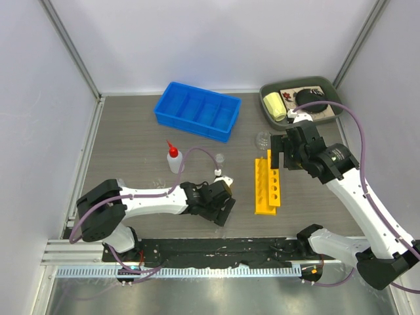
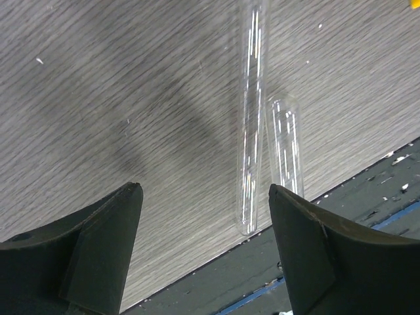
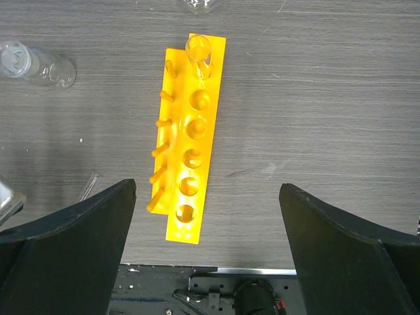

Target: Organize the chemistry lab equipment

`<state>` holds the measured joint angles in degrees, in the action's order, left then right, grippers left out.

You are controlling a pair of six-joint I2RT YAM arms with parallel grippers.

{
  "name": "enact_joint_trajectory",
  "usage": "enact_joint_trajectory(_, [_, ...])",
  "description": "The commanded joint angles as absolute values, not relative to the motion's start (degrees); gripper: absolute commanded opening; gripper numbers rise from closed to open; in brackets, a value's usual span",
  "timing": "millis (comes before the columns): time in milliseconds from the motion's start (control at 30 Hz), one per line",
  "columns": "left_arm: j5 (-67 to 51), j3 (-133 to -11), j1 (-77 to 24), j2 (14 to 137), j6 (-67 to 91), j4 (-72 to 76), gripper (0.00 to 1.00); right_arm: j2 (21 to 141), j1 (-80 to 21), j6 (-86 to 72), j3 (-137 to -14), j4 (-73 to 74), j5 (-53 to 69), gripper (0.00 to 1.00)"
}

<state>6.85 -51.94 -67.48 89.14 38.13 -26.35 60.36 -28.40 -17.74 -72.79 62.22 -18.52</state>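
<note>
Shows left gripper spread wide and empty, low over two clear tubes lying side by side on the table by its near edge. Shows right gripper equally wide and empty above the yellow rack, with a single tube standing in its far end hole.

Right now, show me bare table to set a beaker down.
Bare wood lies left of the squeeze bottle, between the blue bin and the left arm. Crowded: around the yellow rack, a small jar at its far end, test tubes near the front edge.
</note>
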Motion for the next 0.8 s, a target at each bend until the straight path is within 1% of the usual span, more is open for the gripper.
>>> enact_joint_trajectory(0, [8.3,-50.7,-67.7,88.9,38.6,-24.0,0.82,59.2,-28.8,-17.6,-72.7,61.4,-18.1,0.96])
enact_joint_trajectory(300, [6.9,-49.1,-67.8,89.6,39.2,-21.8,0.80,59.0,-29.1,-17.8,-72.0,61.5,-17.8,0.97])
enact_joint_trajectory(567, [6.8,-48.6,-69.3,93.4,40.2,-19.9,0.78,58.9,-29.4,-17.8,-70.8,61.4,-17.5,0.97])
enact_joint_trajectory(700, [6.7,-48.1,-69.4,94.8,40.3,-19.2,0.73,58.5,-29.3,-17.9,-70.3,61.4,-17.5,0.97])
enact_joint_trajectory(767, [6.7,-47.9,-69.4,95.4,40.3,-19.1,0.64,58.2,-29.3,-18.0,-70.0,61.4,-17.5,0.97])
